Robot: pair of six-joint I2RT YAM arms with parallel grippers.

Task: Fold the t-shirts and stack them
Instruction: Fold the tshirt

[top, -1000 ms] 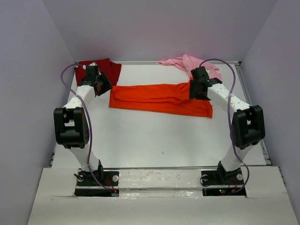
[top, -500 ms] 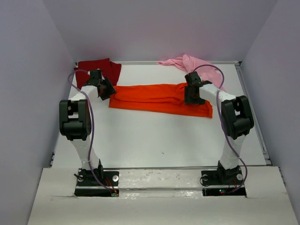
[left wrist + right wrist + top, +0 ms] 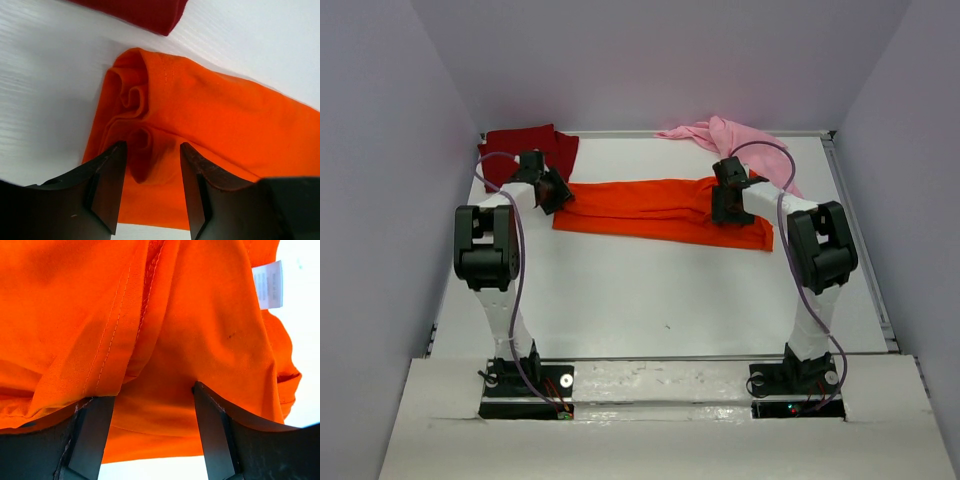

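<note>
White bench (image 3: 650, 300) | orange tee (image 3: 640, 208) in long strip; soft, limp, prob. light | left claw (image 3: 151, 148) & right claw (image 3: 150, 394) open, empty, astride its ends | best pinch: bunched end layers

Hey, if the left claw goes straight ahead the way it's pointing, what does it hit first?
Probably the orange t-shirt: its bunched end lies right between the open fingers of the left claw, though how near it is remains unclear.
</note>
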